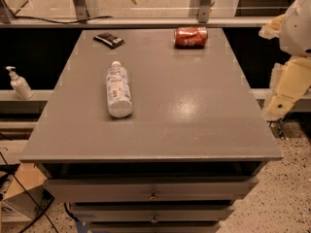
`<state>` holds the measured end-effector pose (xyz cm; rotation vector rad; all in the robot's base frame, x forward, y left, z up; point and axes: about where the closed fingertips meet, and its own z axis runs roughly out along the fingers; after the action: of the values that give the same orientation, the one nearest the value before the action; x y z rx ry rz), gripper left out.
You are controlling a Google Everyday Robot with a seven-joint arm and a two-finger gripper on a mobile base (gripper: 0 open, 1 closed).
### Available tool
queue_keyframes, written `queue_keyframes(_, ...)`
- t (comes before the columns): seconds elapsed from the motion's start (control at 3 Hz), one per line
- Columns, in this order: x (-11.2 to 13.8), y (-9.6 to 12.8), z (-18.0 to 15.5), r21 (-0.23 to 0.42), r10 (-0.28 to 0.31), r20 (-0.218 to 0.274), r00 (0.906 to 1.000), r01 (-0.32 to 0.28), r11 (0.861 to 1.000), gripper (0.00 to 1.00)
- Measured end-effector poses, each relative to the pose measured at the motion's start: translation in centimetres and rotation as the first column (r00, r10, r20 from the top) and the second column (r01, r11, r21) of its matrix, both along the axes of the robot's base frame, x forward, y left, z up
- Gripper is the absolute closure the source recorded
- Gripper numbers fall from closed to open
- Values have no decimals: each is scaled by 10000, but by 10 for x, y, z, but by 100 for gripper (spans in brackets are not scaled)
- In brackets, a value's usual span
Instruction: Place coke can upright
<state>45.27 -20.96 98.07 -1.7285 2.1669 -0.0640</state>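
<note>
The coke can [191,37] is red with white lettering and lies on its side at the far right of the grey table top [194,110], its silver end facing left. The gripper's pale fingers show at the right edge of the camera view, beside the table and well clear of the can. The gripper itself is open.
A clear plastic bottle [118,90] with a white-blue label lies on its side left of centre. A small dark flat object [109,39] lies at the far left corner. A soap dispenser [18,83] stands on a ledge to the left. Drawers [153,191] sit below the table's front edge.
</note>
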Motion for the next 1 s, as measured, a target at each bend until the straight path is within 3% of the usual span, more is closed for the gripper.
queue_keyframes(0.33,27,13,5,430,515,285,9983,-527,9977,0)
queue_keyframes(0.67,31,14,6,489,564,345,9978,-580,9971,0)
queue_keyframes(1.0,30,9,-6,876,325,-158,9993,-310,9957,0)
